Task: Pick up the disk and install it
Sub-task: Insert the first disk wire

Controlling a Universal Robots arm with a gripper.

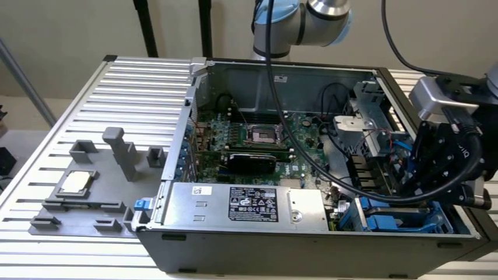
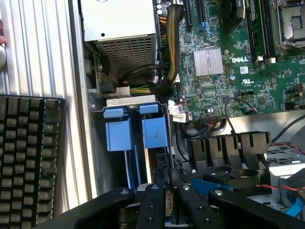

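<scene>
Claw (image 2: 167, 185), PC case (image 1: 311, 252) (open), slatted table (image 1: 132, 87), wall (image 1: 62, 29)

Matt blue plastic on disk (image 2: 155, 132)

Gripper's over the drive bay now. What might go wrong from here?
1. The disk, in the bay below the gripper, stands close beside the other blue carrier; a slight tilt could jam it.
2. Black cables lie next to the bay and could snag.
3. The arm's cable drapes across the motherboard and might drag on it.
</scene>
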